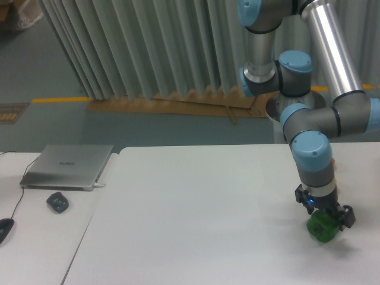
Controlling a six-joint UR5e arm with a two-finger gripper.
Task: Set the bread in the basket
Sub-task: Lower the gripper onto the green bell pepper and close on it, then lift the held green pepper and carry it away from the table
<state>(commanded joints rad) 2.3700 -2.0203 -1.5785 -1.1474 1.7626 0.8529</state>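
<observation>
Tool [324,221] low over green pepper [322,228] on table [208,208]; its fingers open; laptop [68,166] far left

Your arm [332,101] folds down at the right, wrist vertical, gripper [323,224] low at the table, fingers open.

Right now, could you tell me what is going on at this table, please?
The single UR5e arm is reaching down at the right side of the white table, with its black pincer right over a green bell pepper. Whether the pincer is gripping the pepper cannot be told. No bread or basket shows in this view. A closed silver laptop and a small dark object lie on the left.
</observation>
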